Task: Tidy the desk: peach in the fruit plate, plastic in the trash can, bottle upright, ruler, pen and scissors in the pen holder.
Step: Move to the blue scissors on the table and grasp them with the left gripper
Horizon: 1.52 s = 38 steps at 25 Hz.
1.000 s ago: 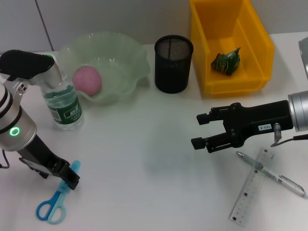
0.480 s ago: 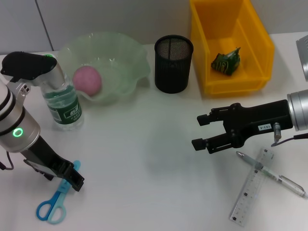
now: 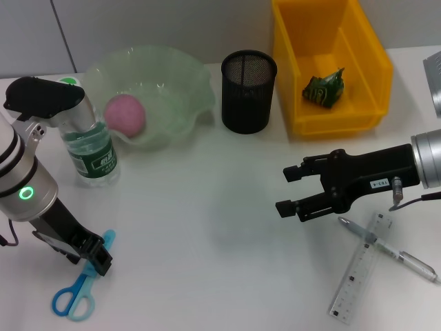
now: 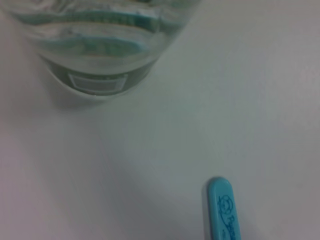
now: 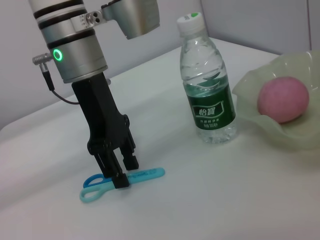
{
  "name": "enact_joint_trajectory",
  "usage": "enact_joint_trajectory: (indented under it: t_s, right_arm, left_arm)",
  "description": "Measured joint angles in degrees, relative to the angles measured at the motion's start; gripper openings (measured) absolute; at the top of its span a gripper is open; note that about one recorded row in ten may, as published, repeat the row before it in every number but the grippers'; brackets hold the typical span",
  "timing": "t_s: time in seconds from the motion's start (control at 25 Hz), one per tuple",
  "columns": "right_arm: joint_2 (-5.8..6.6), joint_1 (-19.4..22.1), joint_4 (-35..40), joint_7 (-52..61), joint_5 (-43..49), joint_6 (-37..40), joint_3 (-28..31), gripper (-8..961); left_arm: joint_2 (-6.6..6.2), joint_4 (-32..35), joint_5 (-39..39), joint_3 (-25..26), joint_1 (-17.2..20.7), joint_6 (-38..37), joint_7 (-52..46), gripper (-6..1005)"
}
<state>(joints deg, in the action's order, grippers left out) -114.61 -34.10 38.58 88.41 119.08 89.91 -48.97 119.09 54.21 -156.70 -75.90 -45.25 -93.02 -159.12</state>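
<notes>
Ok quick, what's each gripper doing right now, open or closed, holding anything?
Left gripper: down at the scissors, fingers around the blades, partly open.
Right gripper: open, empty, above the table near the pen.

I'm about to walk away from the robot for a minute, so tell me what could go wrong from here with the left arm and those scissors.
The left gripper is down over the blue scissors, near the blade end, so a grab there could pivot or slip. The upright bottle stands close beside that arm and could be knocked over on the lift. The pen holder is narrow, so the scissors might catch its rim.
</notes>
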Motion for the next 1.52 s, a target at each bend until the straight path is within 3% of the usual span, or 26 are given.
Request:
enact_joint_trajectory:
  t_s: [0.2, 1.52]
  right_arm:
    - [0.0, 0.0, 0.0, 0.01, 0.02, 0.0, 0.02, 832]
    - [0.0, -0.09, 0.0, 0.86, 0.11, 0.0, -0.16, 832]
  left_arm:
    - [0.0, -0.18, 0.0, -0.25, 0.04, 0.03, -0.02, 551]
    - [-0.04, -0.35, -0.06, -1.49, 0.4, 0.59, 0.64, 481]
